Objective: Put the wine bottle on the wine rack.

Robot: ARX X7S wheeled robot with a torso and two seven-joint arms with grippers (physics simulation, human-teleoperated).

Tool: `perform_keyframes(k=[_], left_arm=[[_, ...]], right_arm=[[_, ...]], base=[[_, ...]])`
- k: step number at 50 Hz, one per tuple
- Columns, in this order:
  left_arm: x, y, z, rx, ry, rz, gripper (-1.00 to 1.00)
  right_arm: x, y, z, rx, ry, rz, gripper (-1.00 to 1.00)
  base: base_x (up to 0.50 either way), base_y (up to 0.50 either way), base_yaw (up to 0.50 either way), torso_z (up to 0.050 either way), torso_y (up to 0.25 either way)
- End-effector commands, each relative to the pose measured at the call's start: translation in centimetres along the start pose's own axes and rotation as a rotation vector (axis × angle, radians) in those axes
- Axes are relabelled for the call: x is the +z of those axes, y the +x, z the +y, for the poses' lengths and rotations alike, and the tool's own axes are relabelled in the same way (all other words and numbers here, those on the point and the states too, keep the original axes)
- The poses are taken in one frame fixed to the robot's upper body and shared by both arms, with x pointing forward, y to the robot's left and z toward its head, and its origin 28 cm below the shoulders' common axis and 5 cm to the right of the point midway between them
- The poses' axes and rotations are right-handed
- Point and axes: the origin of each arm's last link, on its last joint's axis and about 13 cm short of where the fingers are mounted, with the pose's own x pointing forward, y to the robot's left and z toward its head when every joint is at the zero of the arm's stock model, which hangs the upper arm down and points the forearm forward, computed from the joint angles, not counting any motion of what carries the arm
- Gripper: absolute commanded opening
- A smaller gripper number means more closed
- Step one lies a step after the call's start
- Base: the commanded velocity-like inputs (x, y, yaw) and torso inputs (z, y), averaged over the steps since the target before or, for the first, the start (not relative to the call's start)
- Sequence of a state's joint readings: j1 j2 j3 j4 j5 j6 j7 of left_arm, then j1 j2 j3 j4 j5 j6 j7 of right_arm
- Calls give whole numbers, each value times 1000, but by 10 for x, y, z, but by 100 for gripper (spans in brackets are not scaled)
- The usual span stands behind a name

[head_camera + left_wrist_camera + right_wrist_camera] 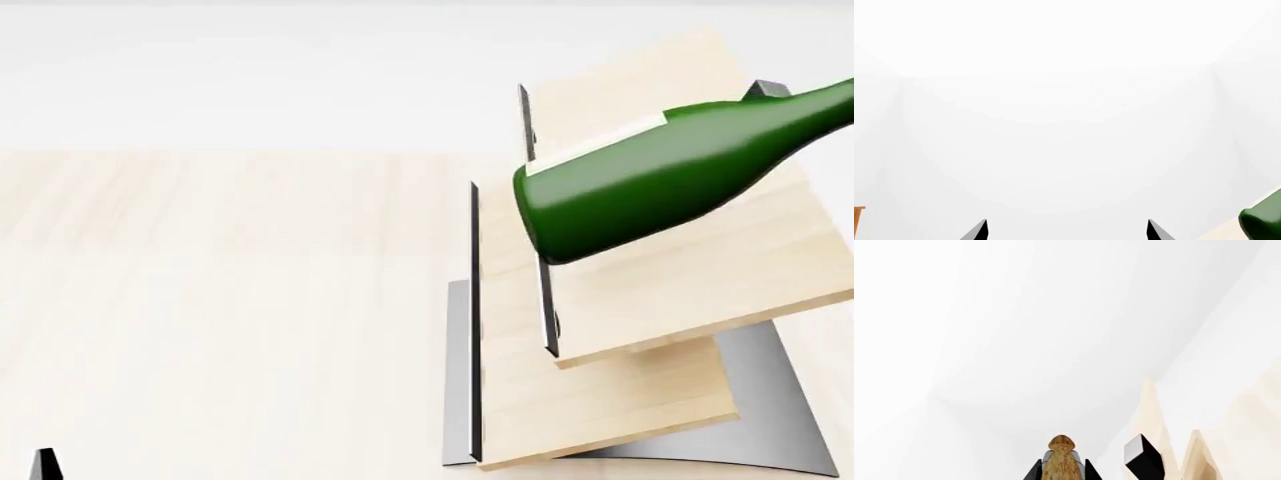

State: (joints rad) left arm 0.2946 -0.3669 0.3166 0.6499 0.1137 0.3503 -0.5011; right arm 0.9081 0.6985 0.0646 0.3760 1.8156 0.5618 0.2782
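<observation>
**Bottle over the rack**

Over the rack's (641,330) upper board the bottle (654,180) lies tilted, base toward the board's dark edge lip; contact cannot be told. No label writing is readable. Right jaws (1062,471) grip the cork end (1062,450). Left jaws (1066,231) stand wide apart, empty, far from the rack above the tabletop (200,300).

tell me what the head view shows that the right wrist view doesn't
Only the head view shows the wine bottle's green body tilted over the wine rack's grey base and the table. Only the right wrist view shows the cork top between the right gripper fingers. Both show the rack's light-wood boards and a black peg.
</observation>
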Motion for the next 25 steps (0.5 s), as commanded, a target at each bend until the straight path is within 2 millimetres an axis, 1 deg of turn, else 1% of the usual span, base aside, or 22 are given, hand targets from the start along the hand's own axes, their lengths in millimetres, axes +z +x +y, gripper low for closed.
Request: perform_keyframes(k=[1,12,25], left_arm=[[0,0,0,-2,0,0,100],[1,0,0,-3,1,0,100],[-1,0,-1,-3,2,1,100]], right_arm=[[2,2,-4,33,5,-16,-100],[1,4,-12,18,1,-12,-100],[3,12,-34,5,-2,-7,-100]], base=[[0,0,0,0,0],[0,0,0,0,0],[0,0,0,0,1]])
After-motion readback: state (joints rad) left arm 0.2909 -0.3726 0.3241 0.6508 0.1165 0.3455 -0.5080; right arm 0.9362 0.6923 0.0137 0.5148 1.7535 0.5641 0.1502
